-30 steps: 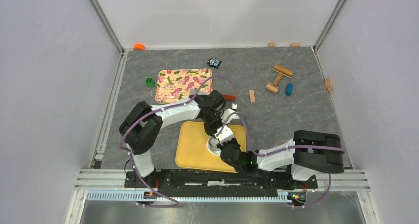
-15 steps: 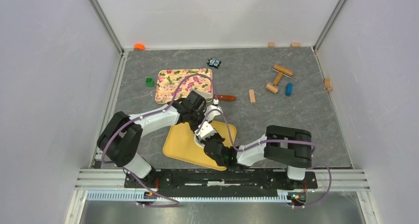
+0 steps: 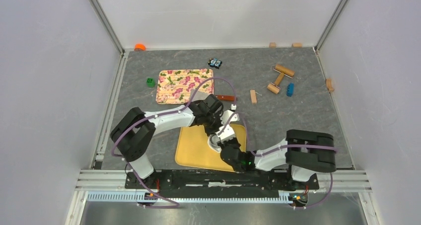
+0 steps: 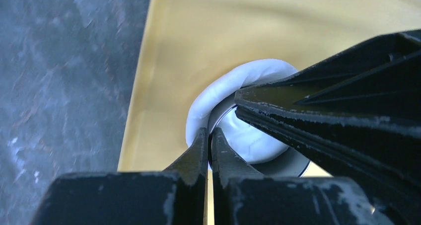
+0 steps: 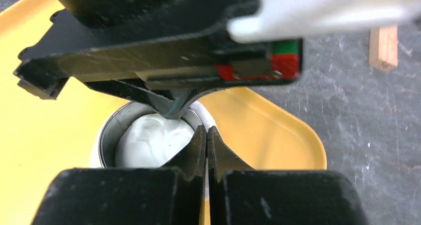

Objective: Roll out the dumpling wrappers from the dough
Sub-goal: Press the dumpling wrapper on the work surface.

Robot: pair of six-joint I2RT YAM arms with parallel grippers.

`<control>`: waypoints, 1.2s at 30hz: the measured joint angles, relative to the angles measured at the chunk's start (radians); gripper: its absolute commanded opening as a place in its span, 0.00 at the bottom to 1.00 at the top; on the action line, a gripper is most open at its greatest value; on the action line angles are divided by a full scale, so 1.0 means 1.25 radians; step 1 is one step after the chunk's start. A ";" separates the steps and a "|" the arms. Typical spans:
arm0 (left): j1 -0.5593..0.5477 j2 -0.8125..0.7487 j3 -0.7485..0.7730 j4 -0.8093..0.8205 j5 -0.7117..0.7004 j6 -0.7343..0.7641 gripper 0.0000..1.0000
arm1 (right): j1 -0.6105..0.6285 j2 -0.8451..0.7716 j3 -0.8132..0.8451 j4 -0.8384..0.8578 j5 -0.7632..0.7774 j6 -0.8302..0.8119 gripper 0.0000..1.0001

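Observation:
A silver-grey round cup (image 5: 106, 135) stands on the yellow board (image 3: 191, 153) with white dough (image 5: 149, 143) inside it. More dough (image 4: 238, 78) bulges out around the cup's base. In the left wrist view my left gripper (image 4: 209, 134) is shut on the cup's near rim. My right gripper (image 5: 206, 131) is shut on the rim right beside the left fingers (image 5: 174, 106). From above, both grippers (image 3: 221, 138) meet over the cup (image 3: 215, 142). No flat dumpling wrappers are in view.
A floral board (image 3: 184, 85) lies behind the yellow one, with a green block (image 3: 150, 82) to its left. A wooden rolling pin (image 3: 279, 78), a blue block (image 3: 290, 89), small wood blocks (image 3: 253, 96) and a toy car (image 3: 215, 63) lie farther back.
Both arms swung left, dragging the cup and turning the yellow board with it. They have now swung back right, near where they were a second ago. Both grippers stayed shut.

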 measured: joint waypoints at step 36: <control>0.073 -0.046 -0.030 -0.041 -0.092 0.017 0.02 | -0.065 -0.050 -0.023 -0.173 -0.011 -0.131 0.00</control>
